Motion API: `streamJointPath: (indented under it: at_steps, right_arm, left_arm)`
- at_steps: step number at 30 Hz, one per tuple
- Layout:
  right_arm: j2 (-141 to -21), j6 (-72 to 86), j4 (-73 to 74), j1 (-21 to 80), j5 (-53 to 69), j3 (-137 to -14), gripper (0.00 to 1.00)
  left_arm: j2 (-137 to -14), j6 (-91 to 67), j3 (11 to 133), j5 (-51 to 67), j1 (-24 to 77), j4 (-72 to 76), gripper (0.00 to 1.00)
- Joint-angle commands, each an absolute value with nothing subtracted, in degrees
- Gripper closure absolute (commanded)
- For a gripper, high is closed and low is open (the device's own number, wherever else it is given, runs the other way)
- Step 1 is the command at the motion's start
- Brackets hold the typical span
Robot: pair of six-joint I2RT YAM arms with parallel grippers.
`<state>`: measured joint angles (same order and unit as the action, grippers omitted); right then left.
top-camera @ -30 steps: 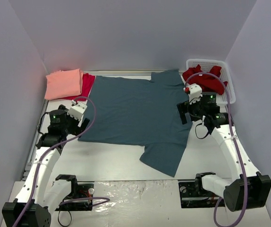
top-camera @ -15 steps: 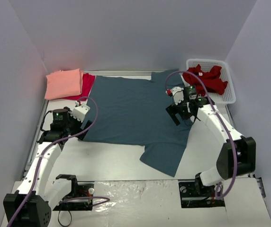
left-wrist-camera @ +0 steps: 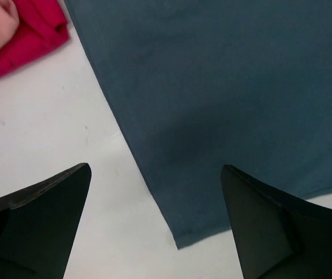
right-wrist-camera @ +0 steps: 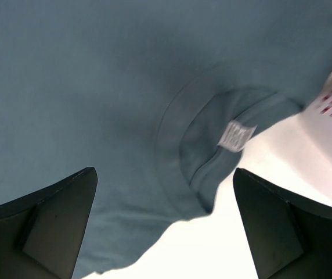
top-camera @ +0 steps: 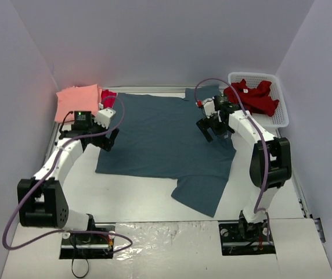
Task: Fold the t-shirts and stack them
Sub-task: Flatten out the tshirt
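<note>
Okay, surface (top-camera: 154,200) carries blue shirt (top-camera: 160,136) spread flat at centre, collar at 3 o'clock. Pink shirt (top-camera: 77,102) folded at 10 o'clock, crimson shirt (top-camera: 108,96) showing at its 3 o'clock side. Dark red shirt (top-camera: 253,96) in basket (top-camera: 280,113) at 2 o'clock. Left pincer (top-camera: 109,141) apart over blue shirt's 9 o'clock edge; right pincer (top-camera: 214,132) apart over collar, both empty.

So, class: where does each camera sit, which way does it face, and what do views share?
Top external: behind the bases, looking down; left arm, right arm over the slate-blue t-shirt.
Left wrist: on that arm, facing down at its edge; open left gripper.
Right wrist: likewise, over the collar; open right gripper.
Shared: the t-shirt.
</note>
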<state>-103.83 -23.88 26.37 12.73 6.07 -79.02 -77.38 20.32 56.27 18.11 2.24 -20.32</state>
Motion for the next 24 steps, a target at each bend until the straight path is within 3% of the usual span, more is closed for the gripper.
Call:
streamJointPath:
  at_steps: [1, 10, 24]
  right_arm:
    - [-107.6, -22.8, 27.3, 12.4, 4.6, -85.6, 0.0]
    - [-122.1, -18.2, 31.9, 8.4, 10.7, -101.9, 0.0]
    - [-131.7, -17.8, 32.3, 6.6, 7.5, -109.3, 0.0]
  left_arm:
    - [-83.7, 17.7, 64.4, 23.0, 2.5, -19.2, 0.06]
    - [-101.7, 13.8, 78.8, 26.5, 3.2, -23.2, 0.06]
    - [-114.8, 14.8, 86.9, 25.1, 7.5, -24.2, 0.06]
